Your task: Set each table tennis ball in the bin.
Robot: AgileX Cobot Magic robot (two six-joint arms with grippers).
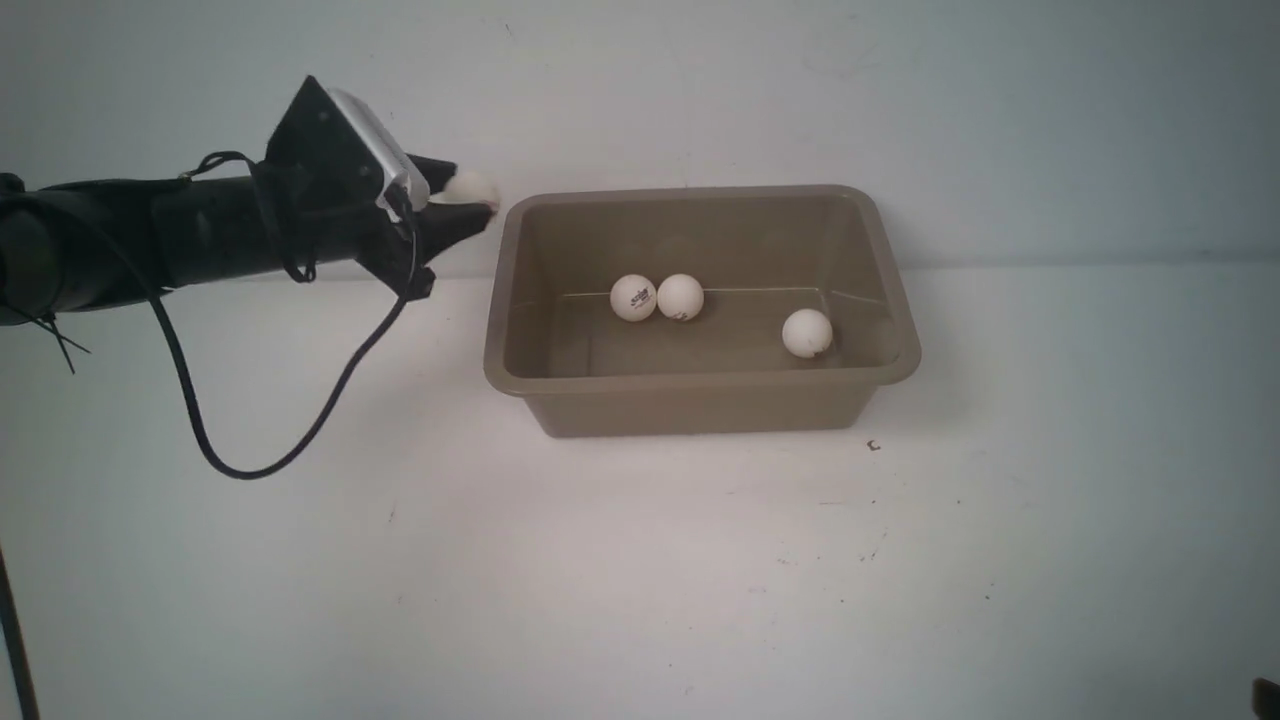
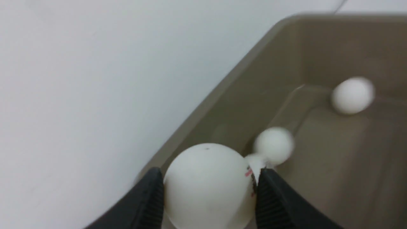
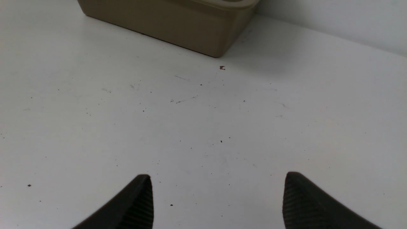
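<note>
The taupe bin [image 1: 700,402] stands on the white table near the back wall. Three white table tennis balls lie in it: two side by side [image 1: 633,297] [image 1: 680,296] and one further right [image 1: 806,332]. My left gripper [image 1: 468,198] is raised just left of the bin's far-left corner, shut on a fourth ball [image 1: 470,186]. In the left wrist view this ball [image 2: 203,187] sits between the black fingers [image 2: 149,197], above the bin's rim [image 2: 222,82], with other balls [image 2: 274,145] [image 2: 353,94] below. My right gripper [image 3: 216,183] is open and empty over bare table.
The left arm's black cable [image 1: 250,465] hangs in a loop down to the table, left of the bin. A small dark speck [image 1: 873,446] lies by the bin's near right corner. The bin's near corner [image 3: 197,35] shows ahead in the right wrist view.
</note>
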